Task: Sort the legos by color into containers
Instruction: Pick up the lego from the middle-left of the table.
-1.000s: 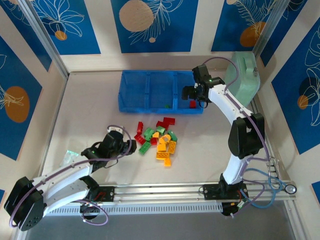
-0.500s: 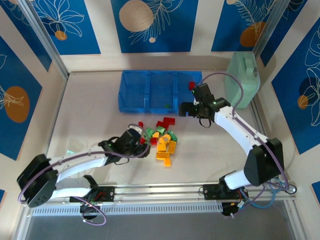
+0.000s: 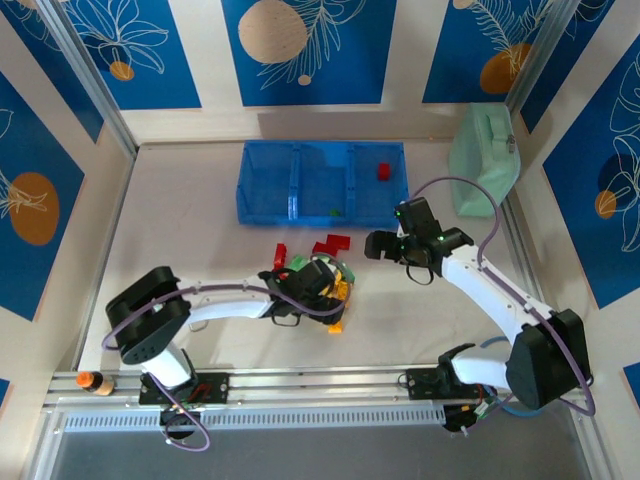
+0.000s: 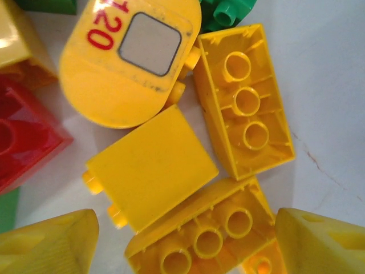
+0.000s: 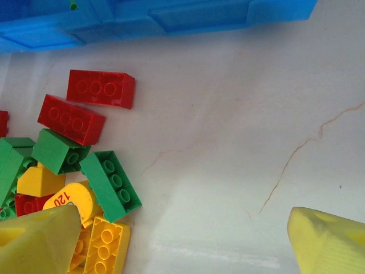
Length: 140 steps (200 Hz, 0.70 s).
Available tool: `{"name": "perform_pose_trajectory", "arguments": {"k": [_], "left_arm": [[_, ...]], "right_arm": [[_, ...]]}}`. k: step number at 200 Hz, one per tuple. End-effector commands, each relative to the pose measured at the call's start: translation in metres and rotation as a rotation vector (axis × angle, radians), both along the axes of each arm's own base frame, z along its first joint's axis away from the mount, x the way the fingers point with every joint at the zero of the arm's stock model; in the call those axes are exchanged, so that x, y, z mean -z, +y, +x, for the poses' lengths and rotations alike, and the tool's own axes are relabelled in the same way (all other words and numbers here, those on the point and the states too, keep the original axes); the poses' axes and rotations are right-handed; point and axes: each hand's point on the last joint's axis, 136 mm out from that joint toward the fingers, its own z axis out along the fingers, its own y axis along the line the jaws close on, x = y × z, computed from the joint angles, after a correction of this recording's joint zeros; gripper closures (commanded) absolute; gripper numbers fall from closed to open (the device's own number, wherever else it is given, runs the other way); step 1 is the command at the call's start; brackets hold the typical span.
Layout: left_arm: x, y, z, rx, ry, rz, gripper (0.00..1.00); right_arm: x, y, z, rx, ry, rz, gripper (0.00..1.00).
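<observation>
Spread wide, my left fingers [image 4: 48, 245] hover just above yellow legos [image 4: 151, 165] in the pile on the bench [image 3: 180, 220]. My right fingers [image 5: 328, 245], also spread, hang over bare bench beside the pile. One red brick [image 3: 382, 171] sits, I think, in the right compartment of the tray [image 3: 262, 214].

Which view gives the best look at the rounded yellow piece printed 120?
Left wrist: the rounded yellow piece lies close up, its red 120 and grey square label sharp. Right wrist shows it small, beside a green brick. In the top external view it is too small to pick out.
</observation>
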Motion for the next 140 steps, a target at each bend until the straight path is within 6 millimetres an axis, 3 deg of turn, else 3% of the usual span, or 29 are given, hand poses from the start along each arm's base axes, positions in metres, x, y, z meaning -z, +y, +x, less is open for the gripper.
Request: {"name": "perform_pose_trajectory", "arguments": {"k": [1,62,101,140], "left_arm": [[0.003,-0.007,-0.004,-0.005,0.041,0.034,0.18],[0.032,-0.003,-0.008,-0.001,0.091,0.160,0.21],[0.038,0.001,-0.012,-0.016,0.111,0.180,0.30],[0.041,0.008,-0.019,-0.033,0.117,0.212,0.28]], "right_arm": [[0.000,0.003,-0.003,0.005,-0.006,0.045,0.07],[0.006,-0.005,-0.011,0.031,-0.017,0.062,0.08],[0.006,-0.011,-0.015,0.048,-0.028,0.080,0.08],[0.006,-0.014,-0.018,0.057,-0.035,0.091,0.08]]}}
